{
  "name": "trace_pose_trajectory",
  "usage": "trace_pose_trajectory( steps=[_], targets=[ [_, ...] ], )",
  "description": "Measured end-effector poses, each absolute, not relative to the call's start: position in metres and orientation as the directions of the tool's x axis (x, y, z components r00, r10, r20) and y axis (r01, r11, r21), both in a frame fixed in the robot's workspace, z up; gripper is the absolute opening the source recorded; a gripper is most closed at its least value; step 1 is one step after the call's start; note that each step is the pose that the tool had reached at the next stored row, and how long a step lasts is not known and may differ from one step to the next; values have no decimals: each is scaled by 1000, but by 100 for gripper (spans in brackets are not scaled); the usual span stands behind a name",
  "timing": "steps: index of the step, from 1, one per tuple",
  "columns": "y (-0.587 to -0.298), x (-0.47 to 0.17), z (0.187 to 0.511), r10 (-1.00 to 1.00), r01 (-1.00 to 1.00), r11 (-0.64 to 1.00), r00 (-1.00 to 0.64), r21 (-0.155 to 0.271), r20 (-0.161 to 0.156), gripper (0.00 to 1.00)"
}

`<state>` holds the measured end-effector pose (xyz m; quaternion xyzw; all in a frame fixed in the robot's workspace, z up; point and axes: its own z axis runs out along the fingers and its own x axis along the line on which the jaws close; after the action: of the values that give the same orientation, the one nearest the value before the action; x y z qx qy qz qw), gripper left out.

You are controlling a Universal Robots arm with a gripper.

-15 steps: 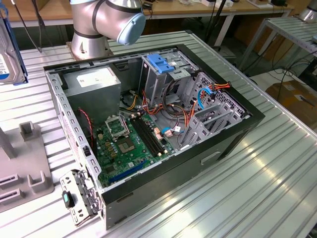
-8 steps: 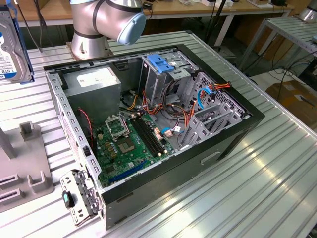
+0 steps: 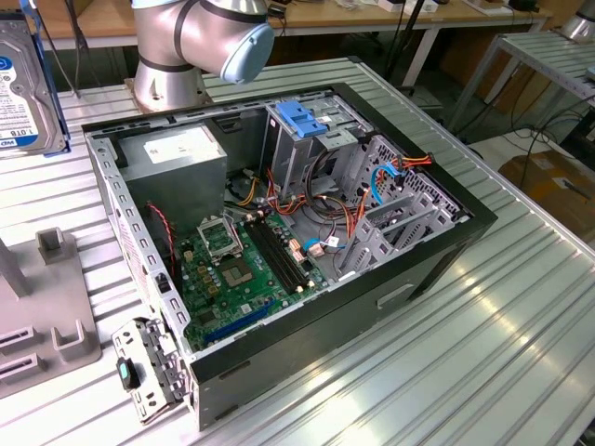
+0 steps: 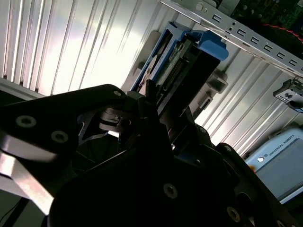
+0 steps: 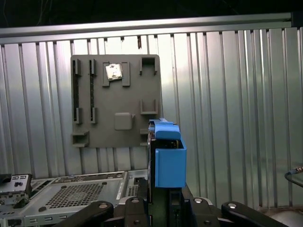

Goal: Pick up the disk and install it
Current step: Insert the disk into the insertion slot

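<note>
The claw [image 4: 168, 106] clamps the disk [image 3: 23, 93], raised above the table [image 3: 521, 353] at the exterior view's far left, well apart from the open computer case [image 3: 456, 243]. Any tilt in that grip could jam the blue rails against the drive bay [image 3: 302, 139].

disk [image 3: 23, 88]: the exterior view's left edge | computer case [image 3: 400, 288]: open
</note>
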<state>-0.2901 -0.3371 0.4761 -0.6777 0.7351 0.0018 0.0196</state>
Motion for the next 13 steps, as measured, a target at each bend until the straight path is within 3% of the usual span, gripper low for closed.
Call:
trace_pose_trajectory(
  steps=[13],
  targets=[
    [-337,-289,479,-996,-996,82,-81,-24,-31,35]
  ],
)
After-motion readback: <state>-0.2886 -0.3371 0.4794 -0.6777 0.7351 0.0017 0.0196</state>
